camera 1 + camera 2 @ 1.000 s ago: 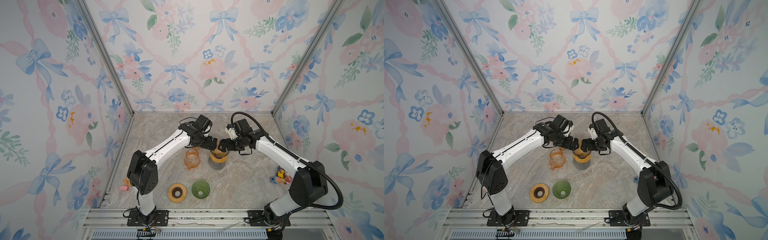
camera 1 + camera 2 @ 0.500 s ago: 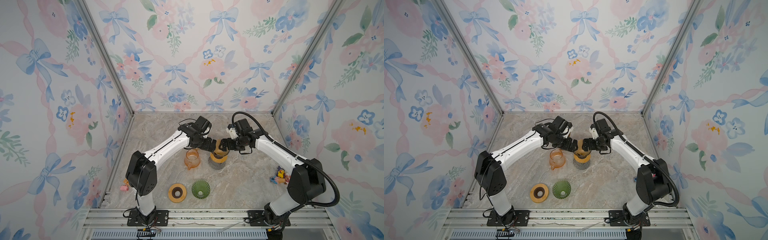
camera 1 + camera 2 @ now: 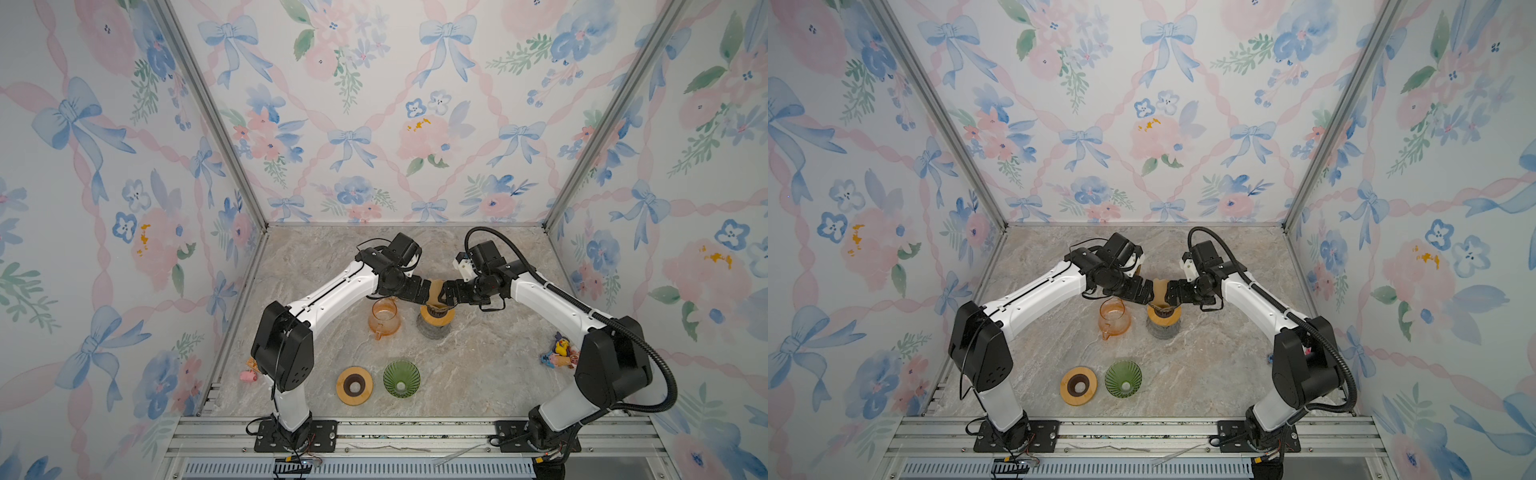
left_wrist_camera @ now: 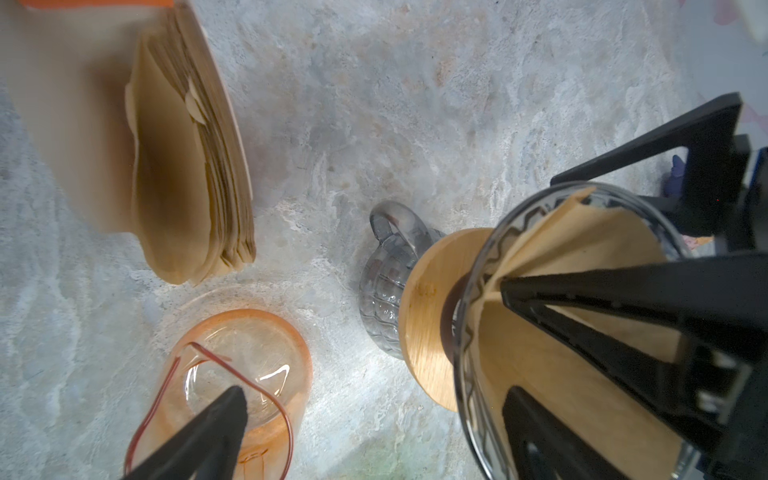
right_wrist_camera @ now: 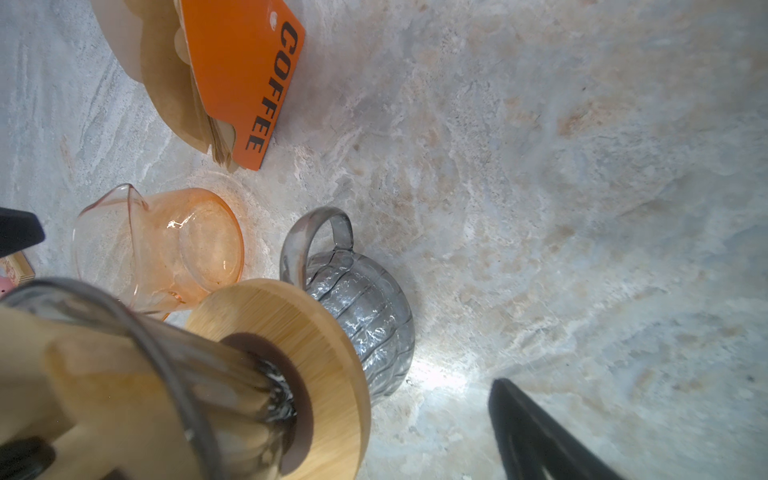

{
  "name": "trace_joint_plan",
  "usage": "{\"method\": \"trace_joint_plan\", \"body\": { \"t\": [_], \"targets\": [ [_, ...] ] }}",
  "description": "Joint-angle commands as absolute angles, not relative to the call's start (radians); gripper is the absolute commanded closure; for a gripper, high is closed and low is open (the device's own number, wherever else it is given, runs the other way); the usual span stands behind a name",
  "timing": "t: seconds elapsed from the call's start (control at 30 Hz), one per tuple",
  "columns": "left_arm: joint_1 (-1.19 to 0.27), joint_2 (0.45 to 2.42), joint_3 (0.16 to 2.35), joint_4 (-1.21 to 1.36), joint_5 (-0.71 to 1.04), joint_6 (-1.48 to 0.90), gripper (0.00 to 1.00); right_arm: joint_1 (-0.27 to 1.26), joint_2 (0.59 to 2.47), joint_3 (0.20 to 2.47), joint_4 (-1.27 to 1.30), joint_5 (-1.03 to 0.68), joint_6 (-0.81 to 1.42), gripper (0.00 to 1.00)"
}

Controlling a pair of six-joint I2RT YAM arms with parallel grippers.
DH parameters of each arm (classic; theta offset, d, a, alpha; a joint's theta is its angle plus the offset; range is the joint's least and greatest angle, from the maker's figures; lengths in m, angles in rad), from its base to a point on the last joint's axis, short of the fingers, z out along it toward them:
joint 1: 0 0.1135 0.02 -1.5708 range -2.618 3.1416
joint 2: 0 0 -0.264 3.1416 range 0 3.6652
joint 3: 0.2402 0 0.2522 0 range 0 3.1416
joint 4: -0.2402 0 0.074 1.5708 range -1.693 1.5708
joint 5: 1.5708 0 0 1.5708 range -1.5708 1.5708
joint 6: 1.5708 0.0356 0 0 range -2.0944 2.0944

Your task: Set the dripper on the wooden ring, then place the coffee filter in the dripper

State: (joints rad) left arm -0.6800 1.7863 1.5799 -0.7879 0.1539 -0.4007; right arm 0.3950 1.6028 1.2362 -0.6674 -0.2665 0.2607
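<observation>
The coffee filter [image 4: 582, 249] was stood in the dripper [image 4: 462, 353], with the left pincer [image 3: 424, 293] and the right pincer [image 3: 447, 296] held wide apart close beside it. It could be snagged by a finger on withdrawal — and pulled back out.

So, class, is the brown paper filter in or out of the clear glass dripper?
In: the brown paper filter lies within the rim of the clear glass dripper.

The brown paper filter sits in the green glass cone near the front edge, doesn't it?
No, not the green one. The brown paper filter sits in the clear glass dripper with a wooden collar, atop the grey ribbed glass jug; the left wrist view shows it. The green glass cone near the front edge holds no filter.
</observation>
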Motion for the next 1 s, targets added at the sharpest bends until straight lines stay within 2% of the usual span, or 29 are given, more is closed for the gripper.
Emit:
{"method": "trace_joint_plan", "body": {
  "t": [0.0,0.33,0.6,0.97],
  "targets": [
    [-0.673,1.781,1.565,-0.802,0.147,-0.401,0.02,0.39,1.557,1.23,-0.661,-0.285,0.256,0.04],
    [-0.673,1.778,1.618,-0.8,0.194,-0.391,0.02,0.391,1.509,1.277,-0.709,-0.317,0.274,0.04],
    [-0.663,1.774,1.608,-0.8,0.143,-0.387,0.02,0.392,1.54,1.279,-0.753,-0.24,0.281,0.04],
    [-0.675,1.802,1.598,-0.8,0.121,-0.383,0.02,0.391,1.522,1.219,-0.727,-0.224,0.288,0.04]
  ]
}}
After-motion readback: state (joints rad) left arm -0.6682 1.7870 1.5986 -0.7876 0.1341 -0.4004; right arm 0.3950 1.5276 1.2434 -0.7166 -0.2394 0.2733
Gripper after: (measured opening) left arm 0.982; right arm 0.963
